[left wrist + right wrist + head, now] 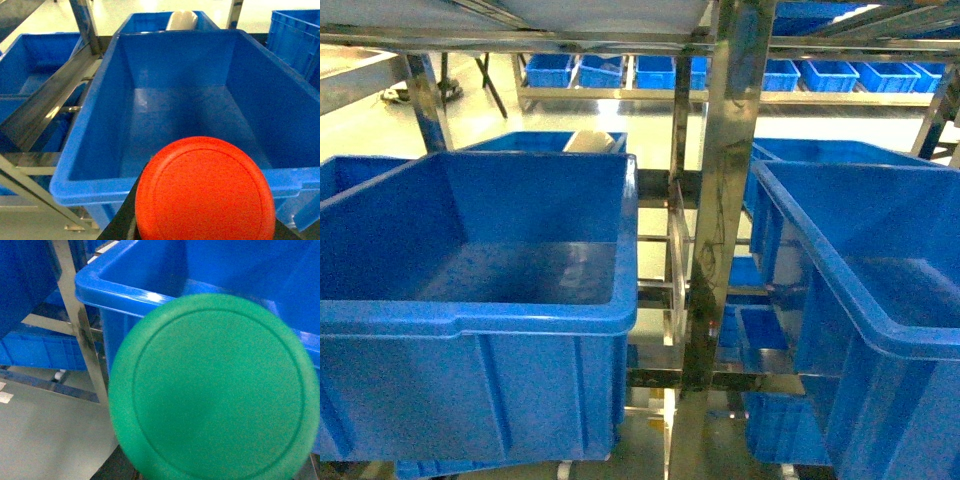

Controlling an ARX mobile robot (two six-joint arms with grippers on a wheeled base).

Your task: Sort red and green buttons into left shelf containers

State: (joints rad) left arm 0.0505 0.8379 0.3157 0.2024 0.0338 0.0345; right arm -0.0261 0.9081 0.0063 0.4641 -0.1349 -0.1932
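By two deep bins [470,320]: one red button [205,192], one green button [212,390].

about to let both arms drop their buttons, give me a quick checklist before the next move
1. Red button held at left wrist: ok, its cap fills the lower view; fingers hidden.
2. Red cap past the near rim of the left blue bin: cannot tell, it overlaps the rim.
3. Left bin interior free: ok, floor bare.
4. Green button held at right wrist: ok.
5. Green cap over the right blue bin: not ok, the bin's outer wall still shows.
6. Grippers in head view: not ok, neither shows.
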